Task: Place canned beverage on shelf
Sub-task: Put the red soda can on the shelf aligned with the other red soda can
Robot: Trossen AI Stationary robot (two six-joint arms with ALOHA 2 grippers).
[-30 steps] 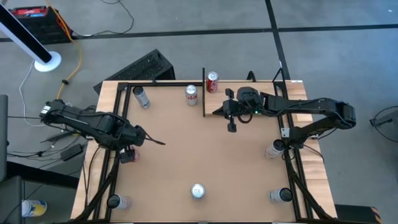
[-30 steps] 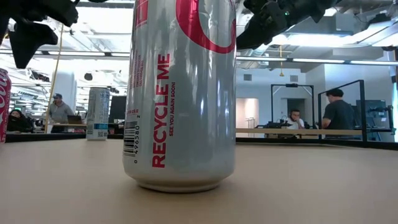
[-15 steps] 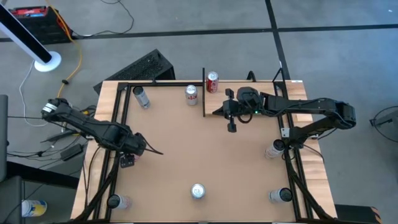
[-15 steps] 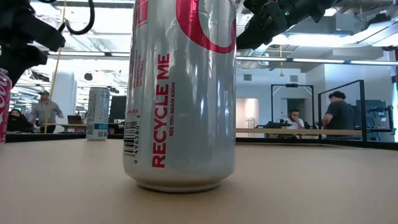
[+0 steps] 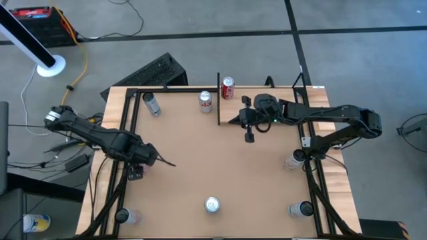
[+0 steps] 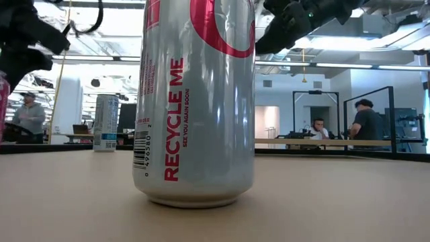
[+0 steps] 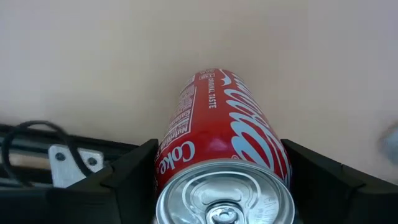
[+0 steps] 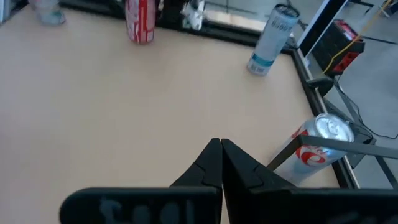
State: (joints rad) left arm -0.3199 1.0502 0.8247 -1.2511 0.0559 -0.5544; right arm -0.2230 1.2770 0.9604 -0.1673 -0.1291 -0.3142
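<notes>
The left pincer (image 5: pixel 138 165) is hanging at the left edge of the bench (image 5: pixel 200 160), its fingers (image 7: pixel 124 180) standing on either side of a red cola can (image 7: pixel 221 155) (whether they are touching it, one cannot tell). The right pincer (image 8: pixel 219 163) is pressed shut and empty, just beside the black upright bar (image 5: pixel 218 100) at the far edge, where another red can (image 5: pixel 227 88) and a silver can (image 5: pixel 205 101) are standing

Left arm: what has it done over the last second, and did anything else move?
The left gripper came down over the red cola can at the table's left edge; its fingers now flank the can, with no grip visible yet. The right gripper stayed shut by the shelf's black bar; the other cans are unmoved.
</notes>
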